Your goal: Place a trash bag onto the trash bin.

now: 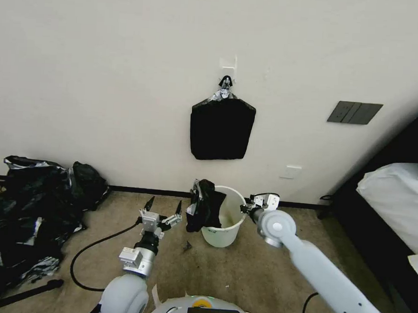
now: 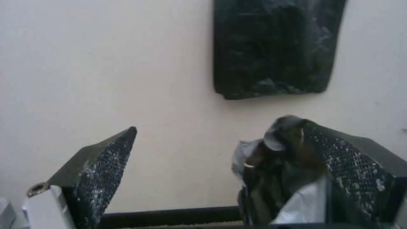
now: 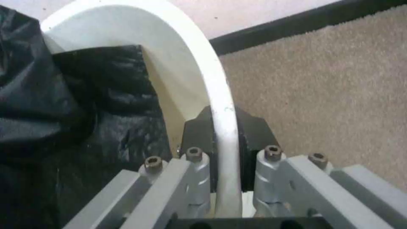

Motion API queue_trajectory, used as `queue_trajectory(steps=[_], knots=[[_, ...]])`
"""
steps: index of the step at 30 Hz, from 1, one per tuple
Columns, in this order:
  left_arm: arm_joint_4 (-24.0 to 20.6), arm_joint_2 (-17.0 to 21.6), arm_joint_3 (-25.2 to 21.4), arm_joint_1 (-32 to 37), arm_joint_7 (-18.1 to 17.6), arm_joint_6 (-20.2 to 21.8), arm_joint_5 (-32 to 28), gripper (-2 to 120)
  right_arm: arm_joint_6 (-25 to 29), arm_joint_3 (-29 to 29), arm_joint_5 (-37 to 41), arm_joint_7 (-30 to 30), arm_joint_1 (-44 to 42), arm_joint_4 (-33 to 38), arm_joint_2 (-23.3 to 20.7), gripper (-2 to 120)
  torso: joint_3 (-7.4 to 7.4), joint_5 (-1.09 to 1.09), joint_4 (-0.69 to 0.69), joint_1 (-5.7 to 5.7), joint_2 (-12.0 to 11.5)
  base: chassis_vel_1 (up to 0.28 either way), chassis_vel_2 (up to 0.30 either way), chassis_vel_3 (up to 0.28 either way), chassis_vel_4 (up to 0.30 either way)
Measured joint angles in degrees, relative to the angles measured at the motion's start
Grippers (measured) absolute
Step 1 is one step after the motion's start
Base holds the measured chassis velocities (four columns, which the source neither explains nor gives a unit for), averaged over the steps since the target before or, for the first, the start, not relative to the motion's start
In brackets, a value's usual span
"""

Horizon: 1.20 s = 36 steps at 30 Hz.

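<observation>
The trash bin (image 1: 223,233) is a cream-white bucket standing on the carpet by the wall. The trash bag (image 1: 205,207), black and crumpled, hangs over the bin's left rim, partly inside and partly down the outside. My right gripper (image 1: 249,207) is shut on the bin's right rim. The right wrist view shows its pads clamping the rim (image 3: 199,63) from both sides, with the bag (image 3: 63,111) inside. My left gripper (image 1: 164,205) is open just left of the bag. In the left wrist view the bag (image 2: 275,171) lies close beside one finger (image 2: 348,165), unclamped.
A flat black bundle (image 1: 221,129) hangs from a wall hook above the bin. A big heap of black plastic sheeting (image 1: 26,211) covers the floor at the left. A black cable (image 1: 90,253) loops over the carpet. A bed (image 1: 395,201) stands at the right.
</observation>
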Motion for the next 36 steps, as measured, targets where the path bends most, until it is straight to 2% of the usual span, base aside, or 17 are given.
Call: queue_trajectory(steps=[9, 17, 29, 31, 33, 35, 36], knots=[[0.41, -1.18, -2.79, 0.08, -3.85, -0.01, -2.33, 100, 1.26, -0.19, -5.44, -0.21, -3.53, 0.02, 1.86, 7, 0.00, 0.01, -0.01, 0.00, 0.00, 0.000, 0.000, 0.000, 0.000], [0.22, -2.16, -4.10, -0.13, -4.13, 0.26, -2.68, 100, 1.51, 0.44, -8.07, -0.99, -6.20, -0.33, 2.26, 7, 0.00, -0.01, -0.02, 0.00, 0.00, 0.000, 0.000, 0.000, 0.000], [-0.66, -1.96, -3.33, -0.43, -4.12, 1.32, -2.46, 100, 1.58, 1.59, -10.71, -3.54, -8.92, -1.16, 2.80, 7, 0.00, 0.00, -0.01, 0.00, 0.00, 0.000, 0.000, 0.000, 0.000], [-0.77, -1.88, -3.12, -0.39, -4.07, 1.34, -2.38, 100, 1.47, 2.20, -10.72, -3.59, -9.09, -0.56, 2.71, 16, 0.00, 0.02, 0.00, 0.00, 0.00, 0.000, 0.000, 0.000, 0.000], [-0.81, -1.87, -3.07, -0.39, -4.06, 1.34, -2.36, 100, 1.46, 2.45, -10.80, -3.59, -9.11, -0.30, 2.57, 19, 0.00, 0.02, 0.00, 0.00, 0.00, 0.000, 0.000, 0.000, 0.000], [-0.84, -1.86, -2.99, -0.45, -4.02, 1.36, -2.35, 100, 1.35, 3.16, -11.95, -3.45, -9.16, 0.45, 1.91, 29, 0.00, 0.01, 0.00, 0.00, 0.00, 0.000, 0.000, 0.000, 0.000], [-0.84, -1.86, -2.99, -0.45, -4.02, 1.36, -2.35, 100, 1.35, 3.16, -11.95, -3.45, -9.16, 0.45, 1.91, 29, 0.00, 0.01, 0.00, 0.00, 0.00, 0.000, 0.000, 0.000, 0.000]])
